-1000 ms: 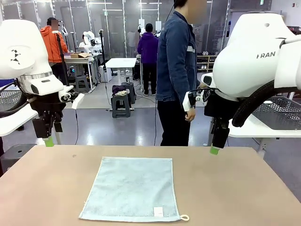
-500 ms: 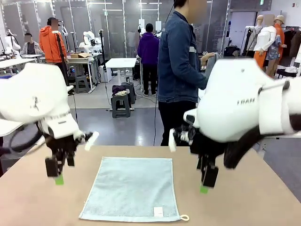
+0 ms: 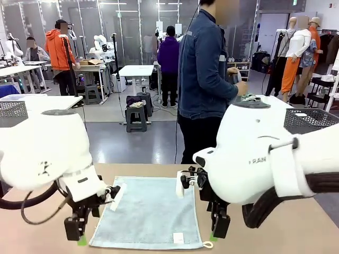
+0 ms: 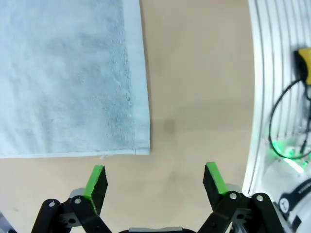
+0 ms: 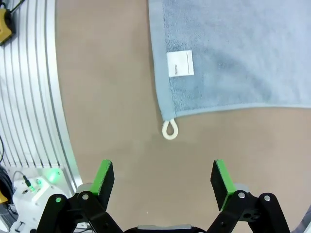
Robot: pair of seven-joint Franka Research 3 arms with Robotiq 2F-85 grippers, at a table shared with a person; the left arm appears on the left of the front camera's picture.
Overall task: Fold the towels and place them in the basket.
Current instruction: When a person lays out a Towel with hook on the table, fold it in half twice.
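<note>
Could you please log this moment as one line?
left tool open, by towel corner | right tool open, by loop corner | towel flat, unfolded

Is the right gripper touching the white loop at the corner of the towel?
No, the right gripper stands open over the bare table, and the loop lies apart from both its fingers.

Towel (image 3: 148, 211) is pale blue-grey terry, a bit mottled with darker patches, and has a smoother plain band along its edges. The label (image 5: 180, 63) is white with faint grey print, and the little hanging loop (image 5: 169, 130) is cream. Table (image 3: 296, 227) is flat tan, no pattern. Left arm (image 3: 42, 153) and right arm (image 3: 254, 159) are glossy white. Left gripper (image 4: 155, 174) and right gripper (image 5: 163, 174) are black with bright green pads (image 5: 221, 179). The person's jacket (image 3: 204, 69) is denim blue, trousers (image 3: 193, 140) black. The ribbed rail (image 5: 29, 97) is silvery white, striped lengthwise.
</note>
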